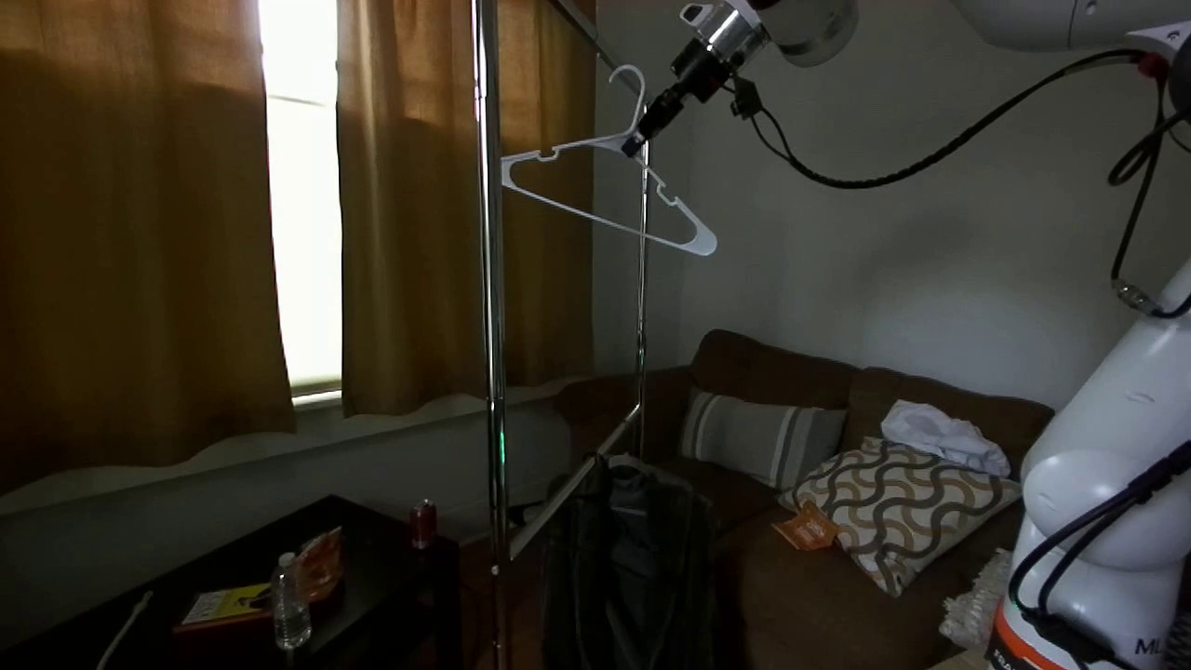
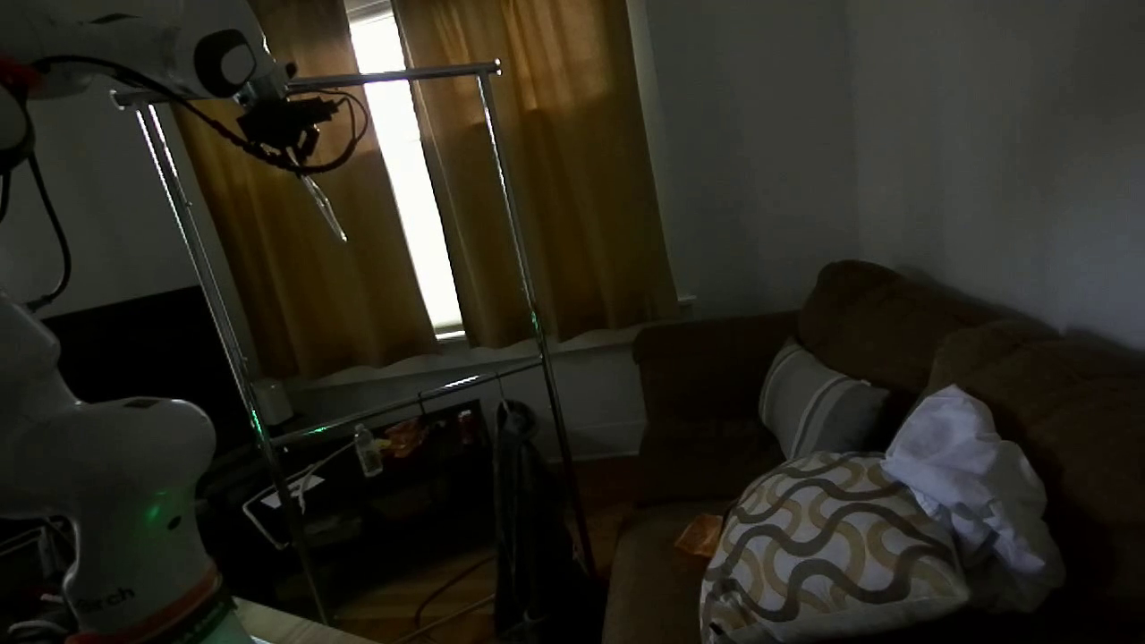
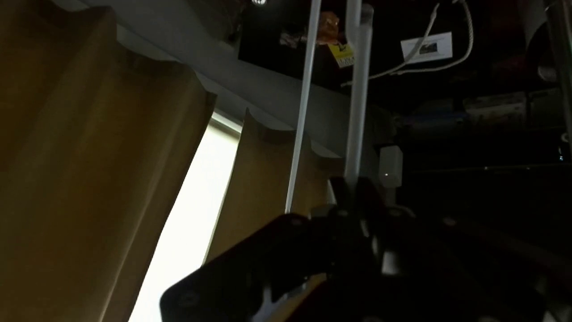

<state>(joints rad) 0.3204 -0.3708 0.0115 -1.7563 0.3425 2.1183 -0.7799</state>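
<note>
Gripper (image 1: 635, 146) is pinching the white hanger (image 1: 609, 142) at its neck, up around 12 o'clock in an exterior view. We'd go slow and level: a neck that thin could swivel in the grip. Edges, read from the grip: chrome rack upright (image 1: 491, 279) at 9, top rail (image 1: 578, 19) at 11. Hanger's end lines up with that upright; gap we can't tell. We judge more room toward 4, above the sofa (image 1: 770, 374); sagging cable (image 1: 849, 183) at 3.

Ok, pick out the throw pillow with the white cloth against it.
The wavy-patterned pillow: the white cloth is bunched along its edge, whereas the striped pillow stands apart from the cloth.
</note>
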